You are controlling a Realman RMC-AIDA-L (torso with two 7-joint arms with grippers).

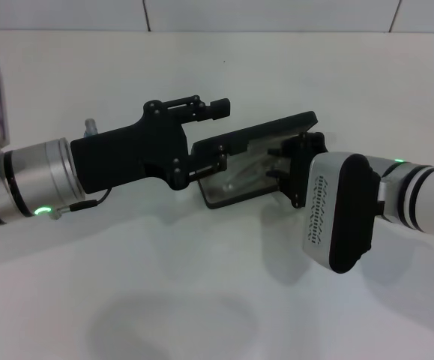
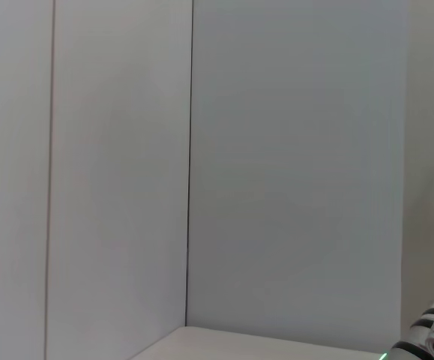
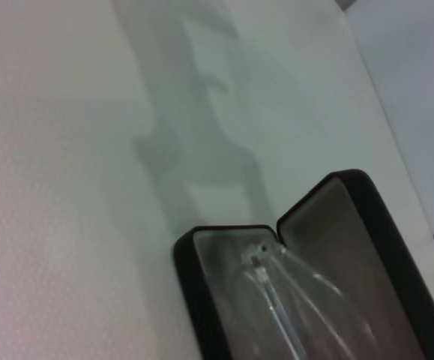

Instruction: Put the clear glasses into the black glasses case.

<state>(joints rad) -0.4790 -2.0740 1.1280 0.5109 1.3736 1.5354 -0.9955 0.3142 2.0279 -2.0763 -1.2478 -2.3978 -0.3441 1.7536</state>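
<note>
The clear glasses [image 3: 291, 300] lie inside the open black glasses case [image 1: 235, 191] on the white table [image 1: 202, 300], one hinge and thin arms showing against the grey lining. The left gripper [image 1: 220, 133] hovers over the case's near end, fingers spread and holding nothing. The right gripper [image 1: 291, 169] sits at the other end; its fingers are slightly apart; whether they are opening cannot be told. If a clear arm rides the rim, closing the lid could pinch it, and either arm could nudge the light case.

open black glasses case [image 3: 202, 300], clear glasses [image 3: 291, 300] inside
</note>
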